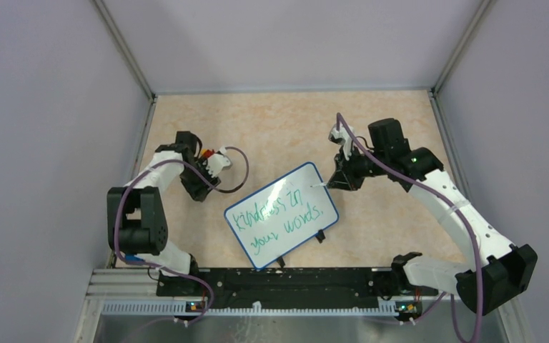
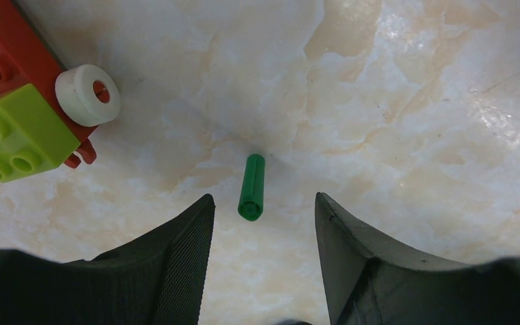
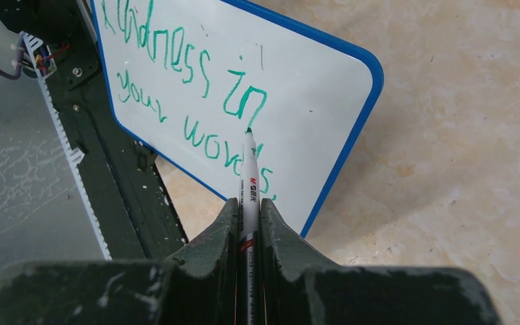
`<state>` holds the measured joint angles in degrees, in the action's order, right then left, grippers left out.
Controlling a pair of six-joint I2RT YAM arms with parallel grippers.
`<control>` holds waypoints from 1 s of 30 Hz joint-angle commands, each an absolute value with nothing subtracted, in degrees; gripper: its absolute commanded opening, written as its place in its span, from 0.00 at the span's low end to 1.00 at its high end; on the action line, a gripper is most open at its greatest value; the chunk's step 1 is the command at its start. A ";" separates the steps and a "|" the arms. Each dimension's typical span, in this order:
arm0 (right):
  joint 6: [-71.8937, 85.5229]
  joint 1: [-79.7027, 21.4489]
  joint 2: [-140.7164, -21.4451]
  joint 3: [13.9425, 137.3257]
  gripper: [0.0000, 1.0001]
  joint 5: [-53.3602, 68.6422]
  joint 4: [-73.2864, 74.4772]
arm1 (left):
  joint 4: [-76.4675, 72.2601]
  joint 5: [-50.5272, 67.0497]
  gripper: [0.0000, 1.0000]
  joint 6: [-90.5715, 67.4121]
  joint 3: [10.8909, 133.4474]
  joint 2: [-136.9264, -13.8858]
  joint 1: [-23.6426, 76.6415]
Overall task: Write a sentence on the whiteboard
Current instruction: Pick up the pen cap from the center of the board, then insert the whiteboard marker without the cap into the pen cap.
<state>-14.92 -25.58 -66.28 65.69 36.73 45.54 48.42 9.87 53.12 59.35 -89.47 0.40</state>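
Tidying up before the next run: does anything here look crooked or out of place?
The whiteboard lies skewed, diagonal to the table edges. A loose green cap lies between the tips of the open left pincer, near stray toy bricks.

- My left claw stands spread; a green cap lies just ahead of the gap between its 2 fingers.
- Ahead-left, a red brick, a lime brick and a white ring block the way.
- Ahead-right is bare tabletop.
- My right claw is filled by the marker.
- The whiteboard lies ahead, the black rail to the left, and bare tabletop to the right.
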 commanded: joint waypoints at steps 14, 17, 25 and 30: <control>-15.69 -24.97 -66.87 68.28 0.00 37.18 45.24 | 37.66 8.94 0.34 51.11 55.08 -93.13 0.38; -15.88 -25.03 -67.02 69.24 0.00 37.18 45.97 | 38.66 8.55 0.16 50.02 56.30 -92.20 0.40; -14.70 -24.95 -68.99 74.83 0.00 39.33 47.01 | 54.44 19.76 0.00 42.63 76.55 -87.04 0.36; -9.62 -24.59 -69.55 80.01 0.00 43.88 42.07 | 60.04 36.55 0.00 35.42 92.53 -84.26 0.36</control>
<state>-13.74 -25.50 -69.84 74.56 38.96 47.51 53.91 20.38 42.41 82.72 -90.08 0.40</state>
